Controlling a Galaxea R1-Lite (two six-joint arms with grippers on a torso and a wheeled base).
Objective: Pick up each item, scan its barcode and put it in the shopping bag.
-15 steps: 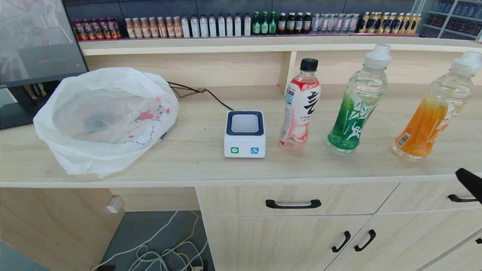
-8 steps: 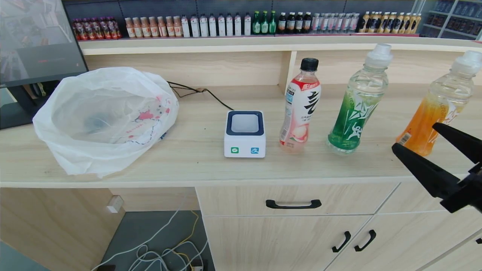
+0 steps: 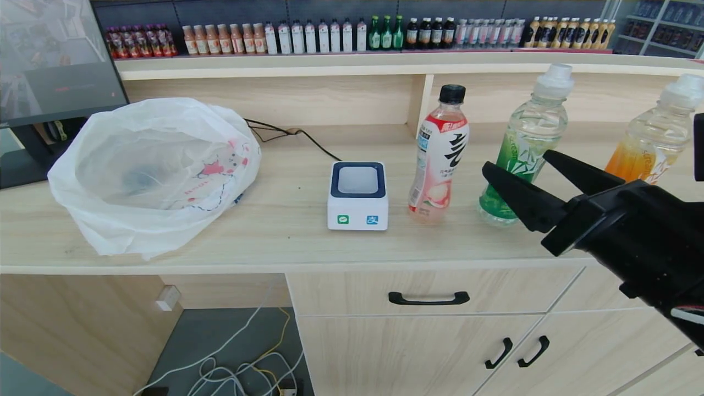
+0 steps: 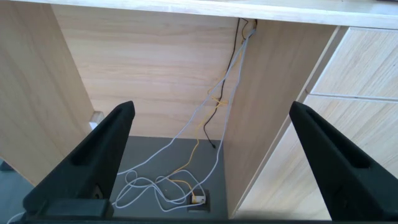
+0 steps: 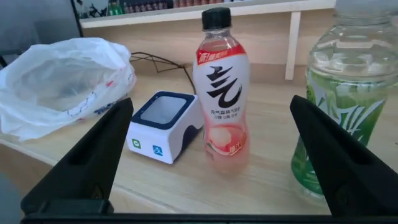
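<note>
Nearest the robot and below the counter's edge, the left gripper (image 4: 211, 106) is hanging with its fingers spread wide and nothing between them, facing the open bay with loose cables (image 4: 186, 180) on the floor. It is taking no part in this step.

The right gripper (image 3: 514, 159) is sitting just over the front edge of the counter (image 3: 275, 236), fingers likewise spread wide and empty. In its own wrist view the pink bottle (image 3: 438, 157) is standing upright squarely between the two fingers and farther off, while the green bottle (image 3: 531, 126) is showing partly behind one finger. So the pink one is probably the pick in hand (though the head view is placing the fingertips in front of the green bottle, so I am not certain).

The two bottles are standing near each other, and the orange bottle (image 3: 654, 137) is standing well apart at the right end. To do the grasp well, the fingers should be going in level and straddling the pink bottle's body below the shoulder, with the outer finger slipping through the gap without nudging the green bottle over. Where the barcode is sitting I cannot tell, so the grip should be leaving most of the label uncovered for turning toward the scanner (image 3: 357, 195), which is resting just beside the pink bottle.

Farther left, the shopping bag (image 3: 165, 220) is slumping open on the counter, well apart from the bottles. Behind everything, a shelf of drinks (image 3: 357, 36) is running along the wall.
</note>
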